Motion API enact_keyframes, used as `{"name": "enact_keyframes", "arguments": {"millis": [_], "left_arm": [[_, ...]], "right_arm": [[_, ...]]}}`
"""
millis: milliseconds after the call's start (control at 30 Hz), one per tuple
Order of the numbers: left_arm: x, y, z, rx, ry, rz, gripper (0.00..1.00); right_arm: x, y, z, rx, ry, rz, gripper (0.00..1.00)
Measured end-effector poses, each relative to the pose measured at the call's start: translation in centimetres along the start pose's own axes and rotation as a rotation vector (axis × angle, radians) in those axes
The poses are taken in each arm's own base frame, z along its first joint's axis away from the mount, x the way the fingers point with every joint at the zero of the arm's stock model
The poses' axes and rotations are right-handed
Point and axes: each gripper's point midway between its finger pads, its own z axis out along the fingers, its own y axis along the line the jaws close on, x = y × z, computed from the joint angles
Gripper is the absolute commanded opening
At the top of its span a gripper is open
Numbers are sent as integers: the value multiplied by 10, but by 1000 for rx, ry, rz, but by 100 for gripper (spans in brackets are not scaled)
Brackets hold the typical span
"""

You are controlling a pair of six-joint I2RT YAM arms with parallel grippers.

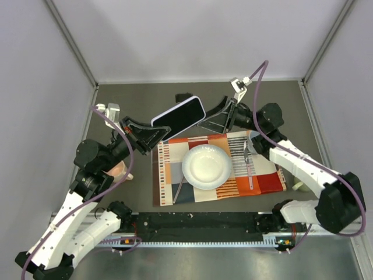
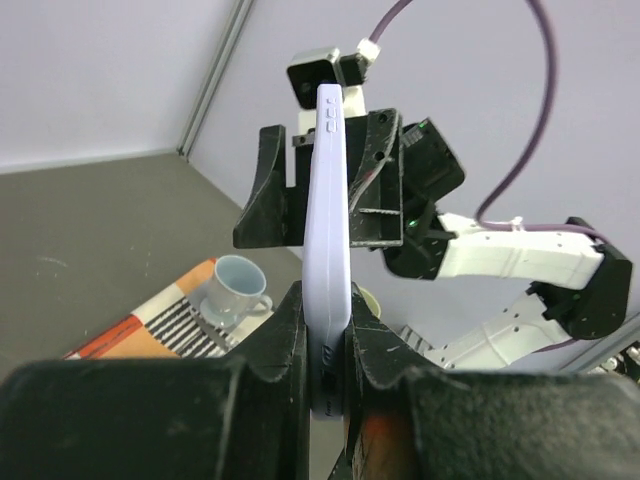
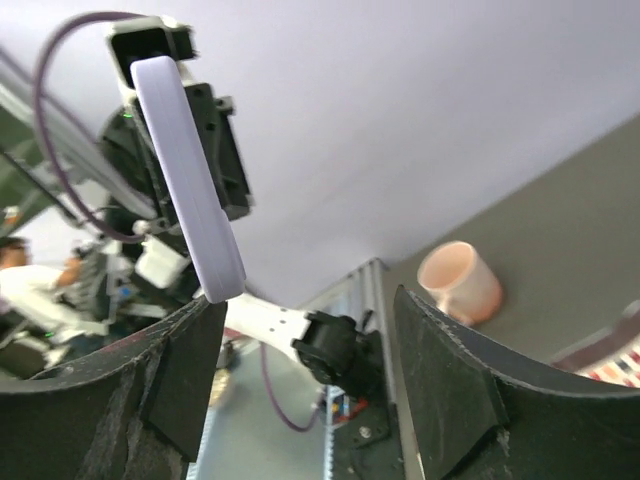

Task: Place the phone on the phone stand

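Note:
The phone [image 1: 179, 117] is held in the air over the far edge of the placemat, black screen up and tilted. My left gripper [image 1: 157, 131] is shut on its lower left end. In the left wrist view the phone [image 2: 328, 240] stands edge-on, pale lavender, between my fingers [image 2: 285, 335]. My right gripper [image 1: 207, 118] is open beside the phone's right end. In the right wrist view the phone [image 3: 190, 170] ends just above my left finger [image 3: 185, 365], outside the jaws. A small black piece of the phone stand [image 1: 182, 97] shows behind the phone; the rest is hidden.
A striped orange placemat [image 1: 169, 175] holds a white bowl [image 1: 207, 166] and cutlery [image 1: 249, 166]. A pink mug [image 1: 119, 170] stands at the left, also in the right wrist view [image 3: 460, 283]. A pale blue cup sits on the mat. Grey walls close in the back and sides.

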Motion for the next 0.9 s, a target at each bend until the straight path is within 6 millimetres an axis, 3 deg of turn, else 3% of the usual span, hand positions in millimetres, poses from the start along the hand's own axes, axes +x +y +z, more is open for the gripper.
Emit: {"name": "enact_keyframes", "arguments": {"millis": [133,167,400,567,767,867,900], "left_arm": [[-7,-3,3,16,-29,0,0],[-8,-4,3,18,-31,0,0],[-3,0,4,10,-17,-15,0],[7,9,10,-5,9,-43,0],[19,16,14,-8,35,-78,0],[22,18,14,-7,39,-83,0],[22,17,14,-3,36,-82,0]], "right_arm": [[-7,13,8,-145,-20,40,49],[-7,15,9,-174,-19,51,49],[-3,27,2,-233,-31,59,69],[-6,42,-2,-236,-58,-5,69],[-12,35,5,-205,-107,7,55],[-14,30,14,-202,-119,18,36],[-15,29,16,-201,-122,20,21]]}}
